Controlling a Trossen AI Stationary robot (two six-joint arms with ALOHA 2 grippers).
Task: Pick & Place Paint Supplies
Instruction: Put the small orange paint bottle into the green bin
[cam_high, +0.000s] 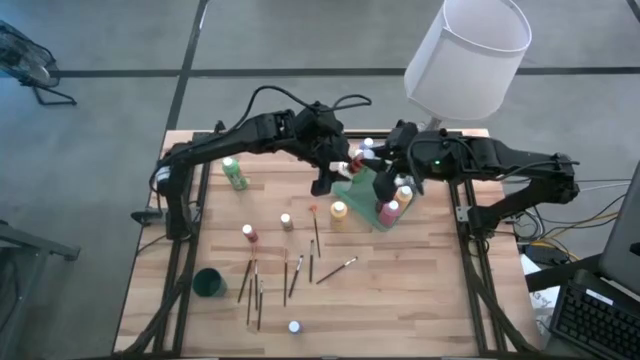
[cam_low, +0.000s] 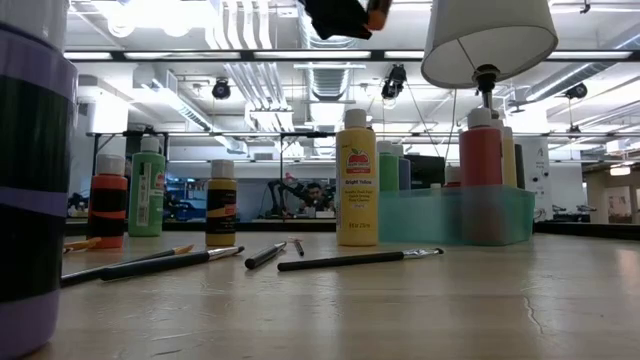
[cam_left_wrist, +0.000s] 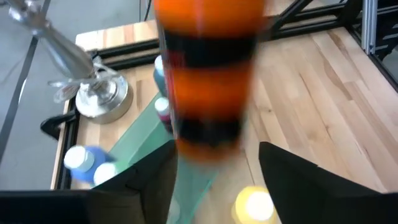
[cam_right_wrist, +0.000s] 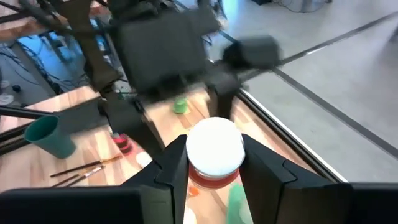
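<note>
right wrist view | right gripper (cam_right_wrist: 214, 163) fingers clasp orange bottle (cam_right_wrist: 214, 155), cap toward camera | left fingers apart

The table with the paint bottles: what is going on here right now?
Both arms meet above the green tray, which already holds several bottles. An orange bottle hangs in the air between them. The right end effector is closed around its white cap, and the left end effector sits around its lower end, so this looks like a handover. Other bottles, such as a green one, and the brushes still lie out on the table.
</note>
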